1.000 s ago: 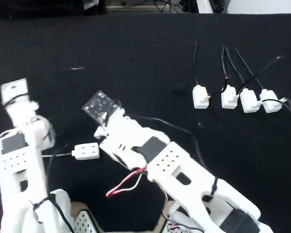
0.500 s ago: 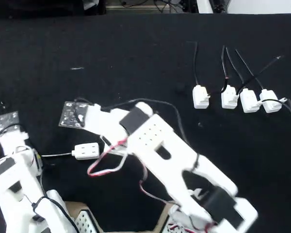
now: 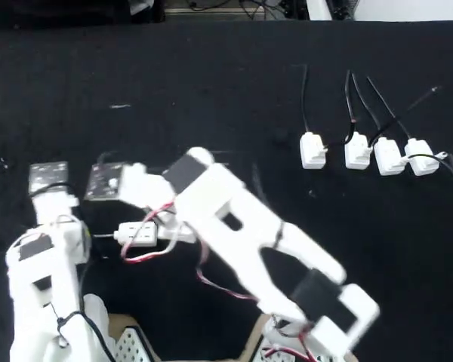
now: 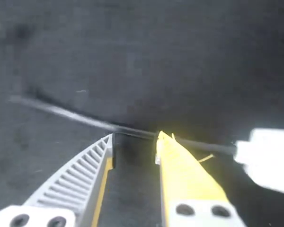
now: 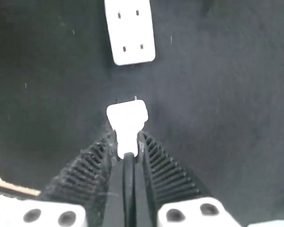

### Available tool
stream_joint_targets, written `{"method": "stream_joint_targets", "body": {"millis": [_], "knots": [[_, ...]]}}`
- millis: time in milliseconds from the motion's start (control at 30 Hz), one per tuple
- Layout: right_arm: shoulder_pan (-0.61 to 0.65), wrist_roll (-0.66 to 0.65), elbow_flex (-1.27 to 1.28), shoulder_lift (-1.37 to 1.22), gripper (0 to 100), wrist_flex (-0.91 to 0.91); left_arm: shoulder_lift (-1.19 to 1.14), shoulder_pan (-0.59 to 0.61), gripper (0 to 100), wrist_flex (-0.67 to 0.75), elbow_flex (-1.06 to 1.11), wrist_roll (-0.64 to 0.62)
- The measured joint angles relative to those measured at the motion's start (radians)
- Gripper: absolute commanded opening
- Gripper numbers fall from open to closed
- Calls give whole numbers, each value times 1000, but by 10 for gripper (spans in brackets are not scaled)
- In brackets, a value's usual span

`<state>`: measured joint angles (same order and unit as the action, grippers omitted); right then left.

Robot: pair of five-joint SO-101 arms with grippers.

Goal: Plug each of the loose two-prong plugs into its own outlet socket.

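In the right wrist view my right gripper (image 5: pixel 127 140) is shut on a white two-prong plug (image 5: pixel 127 120) with a black cord. Its prongs point at the white outlet block (image 5: pixel 129 30), a short gap away. From above, the outlet block (image 3: pixel 134 234) lies at the near left, partly under the right arm (image 3: pixel 211 200). My left gripper (image 4: pixel 135 139) is open, its grey and yellow fingertips side by side along a thin cord (image 4: pixel 75 116), with a blurred white block (image 4: pixel 270 158) just beside it. The left arm (image 3: pixel 45 249) stands left of the outlet block.
Several more white plugs (image 3: pixel 356 151) with black cords lie in a row at the far right of the black table (image 3: pixel 211 90). Red and white wires (image 3: pixel 147 249) loop under the right arm. The arm bases crowd the near edge.
The right arm has swung left and now lies over the outlet block. The left arm drew back, then moved in toward the cord beside the block.
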<state>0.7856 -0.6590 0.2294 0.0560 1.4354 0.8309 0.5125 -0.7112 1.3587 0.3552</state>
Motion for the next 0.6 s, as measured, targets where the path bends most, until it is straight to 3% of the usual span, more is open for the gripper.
{"method": "stream_joint_targets", "body": {"millis": [167, 367, 600], "knots": [[-83, -6, 238, 262, 10, -12, 5, -143, 160, -49, 0, -3], [-92, -6, 557, 666, 10, -15, 11, -292, 160, -147, -5, -5], [-92, -6, 643, 884, 10, 14, 8, -404, 160, -321, -69, -14]]}}
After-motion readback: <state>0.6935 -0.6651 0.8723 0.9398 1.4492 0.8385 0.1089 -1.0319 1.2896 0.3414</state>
